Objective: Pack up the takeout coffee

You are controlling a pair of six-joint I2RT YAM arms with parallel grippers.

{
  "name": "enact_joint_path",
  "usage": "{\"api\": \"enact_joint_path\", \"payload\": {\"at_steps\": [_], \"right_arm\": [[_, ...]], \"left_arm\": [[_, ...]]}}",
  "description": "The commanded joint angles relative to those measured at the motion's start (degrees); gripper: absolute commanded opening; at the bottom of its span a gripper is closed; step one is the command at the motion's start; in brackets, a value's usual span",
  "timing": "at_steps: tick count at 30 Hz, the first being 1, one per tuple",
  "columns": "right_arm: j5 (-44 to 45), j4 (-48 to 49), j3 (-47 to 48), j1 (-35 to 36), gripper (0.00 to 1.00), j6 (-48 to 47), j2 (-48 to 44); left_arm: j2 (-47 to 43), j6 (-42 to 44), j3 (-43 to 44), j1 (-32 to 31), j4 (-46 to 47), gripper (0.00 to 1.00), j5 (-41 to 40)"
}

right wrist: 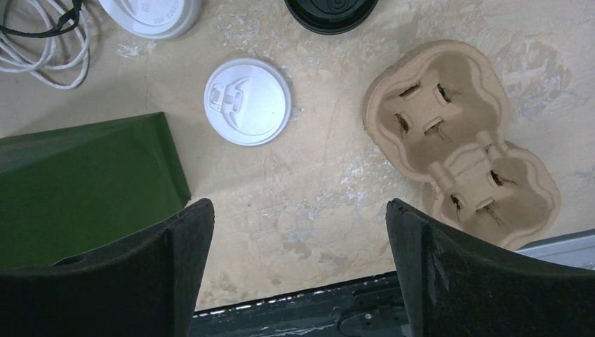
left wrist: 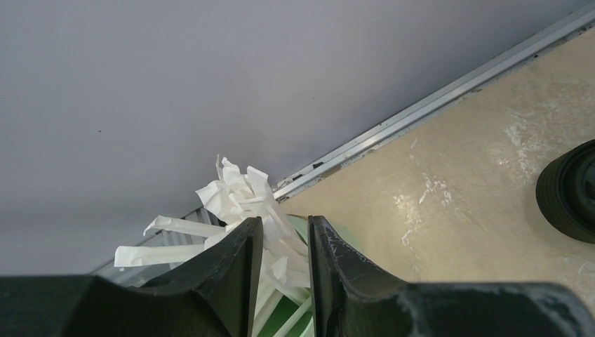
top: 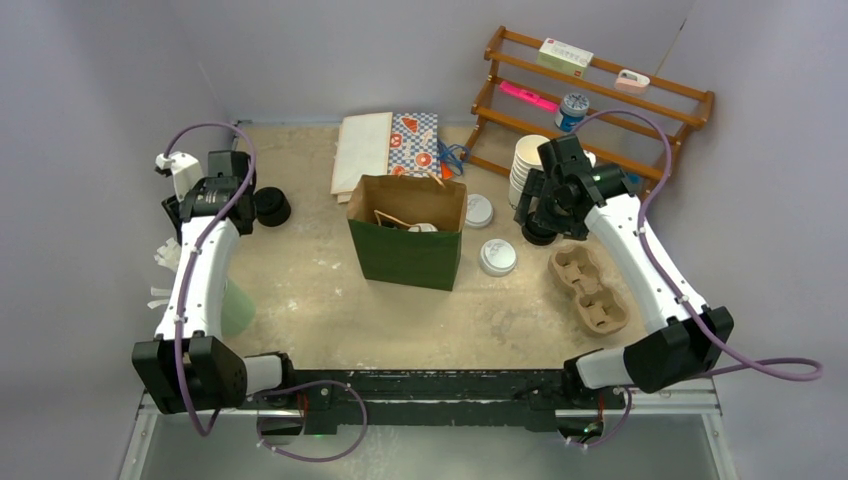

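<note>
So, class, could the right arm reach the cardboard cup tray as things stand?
Probably yes. The right hand hangs open above the table, and the cup tray lies empty close below it, with nothing between them.

Takeout coffee point(top: 422, 228): only a small patch of white lid showing, low inside open mouth of green-and-brown paper bag point(top: 405, 258), centre of top view, toward bag's right side. Dark body hidden by bag walls. Upright or tilted: cannot tell. Too small for lid detail.
</note>
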Motion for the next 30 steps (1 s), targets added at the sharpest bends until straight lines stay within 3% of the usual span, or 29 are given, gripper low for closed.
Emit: {"api": "enact_joint_path", "payload": {"at_steps": [1,3,6,15,24,30], "right_arm": [[-0.6,-0.4,2.3,-0.1,0.93,-0.6,-0.1],[-0.7,-0.5,2.3,-0.1,0.92,-0.6,0.1],[-1.0,-0.7,2.0,-0.1,0.92,-0.6,0.0],[-1.6,-0.4,1.7,-0.1,0.92,-0.7,0.2],[-2.4,0.6,1.6,-0.1,0.91,-1.5,1.0],[-2.8,0.9,1.6,-0.1,0.91,-1.8,1.3]], "left_arm": [[-0.7,-2.7,-1.6,0.6,-1.7,0.32,0.4],[-0.9,-2.7,-2.1,0.6,-1.3,0.28,0.4],[-0.8,-2.0,-1.4,0.6,-1.2,0.01,-0.2],[-2.8,-3.1,4.9,0.6,-4.8,0.00,-3.4],[-5.1,-4.8,9.0,0.5,-6.6,0.00,-1.6],[-4.0,-1.9,24.8,0.5,-8.7,0.00,3.5]]}}
